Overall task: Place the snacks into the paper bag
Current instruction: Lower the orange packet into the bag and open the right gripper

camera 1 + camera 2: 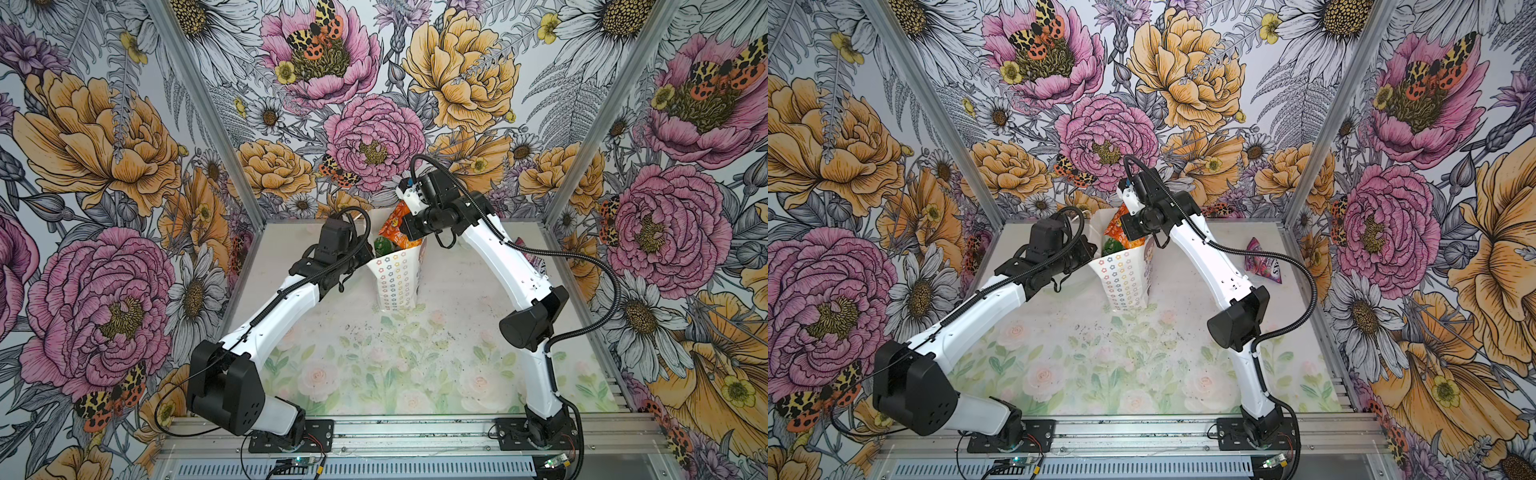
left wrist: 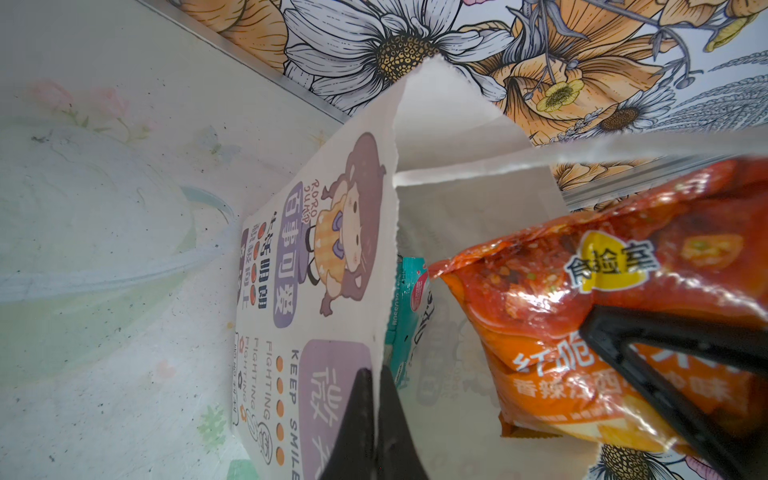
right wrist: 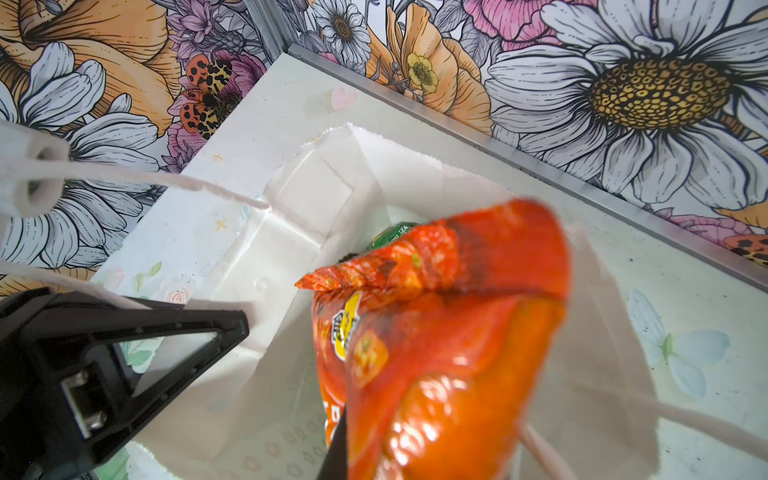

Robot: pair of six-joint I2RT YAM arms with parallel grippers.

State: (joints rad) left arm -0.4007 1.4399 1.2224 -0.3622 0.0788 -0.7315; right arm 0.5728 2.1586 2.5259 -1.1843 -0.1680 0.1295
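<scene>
Right wrist view: right gripper [image 3: 345,440] clamps orange packet [image 3: 449,332] over paper bag [image 3: 291,232]; left gripper [image 3: 235,328] pinches its rim.

Left arm [image 1: 291,301] and right arm [image 1: 494,262] same build: glossy white link shells with rows of small dark screw holes, chunky matte-black joint housings, one big boxy black block per arm. Black ribbed cable conduit [image 1: 618,293] runs along and loops off both arms; flat black base plates [image 1: 320,432] with silver bolts, thin red-black wires beside them. Pincer fingers [image 3: 232,328] black, hollow triangular frames; white bracket [image 1: 409,199] at the right wrist.
</scene>
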